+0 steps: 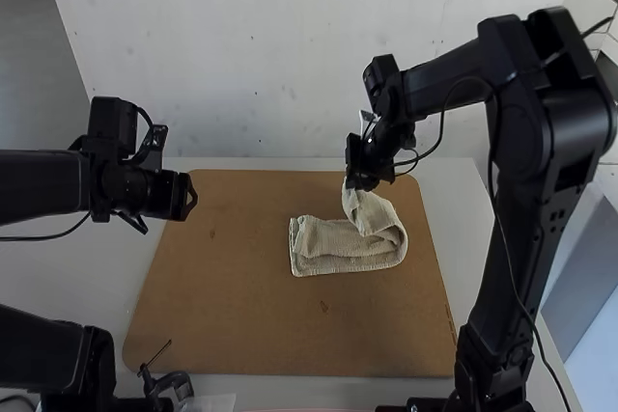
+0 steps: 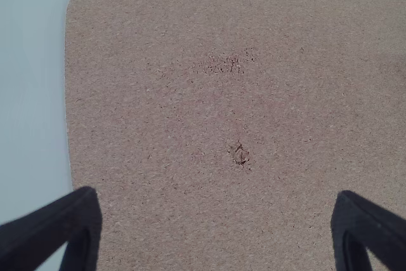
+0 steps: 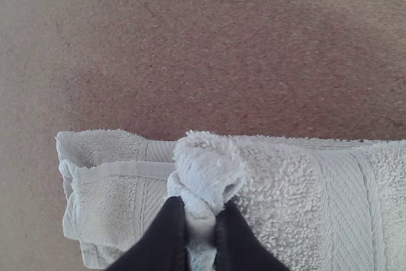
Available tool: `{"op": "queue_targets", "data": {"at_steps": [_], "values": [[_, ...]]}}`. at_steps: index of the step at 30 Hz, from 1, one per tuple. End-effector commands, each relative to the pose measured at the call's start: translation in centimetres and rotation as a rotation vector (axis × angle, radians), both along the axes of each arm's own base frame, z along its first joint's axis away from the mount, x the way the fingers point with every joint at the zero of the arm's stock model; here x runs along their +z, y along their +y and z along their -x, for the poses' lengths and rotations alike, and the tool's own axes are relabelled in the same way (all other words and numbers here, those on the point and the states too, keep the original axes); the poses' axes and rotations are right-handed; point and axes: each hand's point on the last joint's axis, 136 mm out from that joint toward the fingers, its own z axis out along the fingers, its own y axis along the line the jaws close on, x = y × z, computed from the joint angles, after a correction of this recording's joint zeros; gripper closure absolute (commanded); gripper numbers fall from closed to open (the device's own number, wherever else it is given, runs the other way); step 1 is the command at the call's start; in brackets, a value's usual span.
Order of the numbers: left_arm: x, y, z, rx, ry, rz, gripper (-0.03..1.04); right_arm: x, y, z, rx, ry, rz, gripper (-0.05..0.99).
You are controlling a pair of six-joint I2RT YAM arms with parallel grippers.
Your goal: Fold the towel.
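Held the towel [image 1: 333,263] by its raised end, gathered and pinched tight in the right gripper [image 3: 202,220], seemingly to bring that end over the rest as a fold. Had the remaining cloth low on the brown board [image 1: 232,306], right of centre, in a layered strip with a loose bend at its right, probably slack enough to serve as a hinge. Had the left gripper [image 1: 190,197] well apart from it, over the board's far left part, with fingers spread wide and empty, likely to leave room for a 1-gripper fold. Looked partway through that fold. Called next for laying the lifted end down along the strip, then letting go. Risked a crumpled corner from so narrow a grip, or a drag on the lower layers. Gripped perhaps more than 1 layer, though too bunched to count.
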Motion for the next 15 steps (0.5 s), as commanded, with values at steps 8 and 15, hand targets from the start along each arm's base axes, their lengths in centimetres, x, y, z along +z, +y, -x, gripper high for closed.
{"op": "queue_targets", "data": {"at_steps": [8,15], "values": [[-0.9,0.3,-0.5,0.013,0.014,0.016,0.22,0.0,5.5,-0.9,0.039,0.007,-0.035,0.91],[-1.0,0.3,-0.7,0.010,0.014,0.017,0.22,-0.7,7.6,-0.2,0.061,0.025,-0.047,0.91]]}}
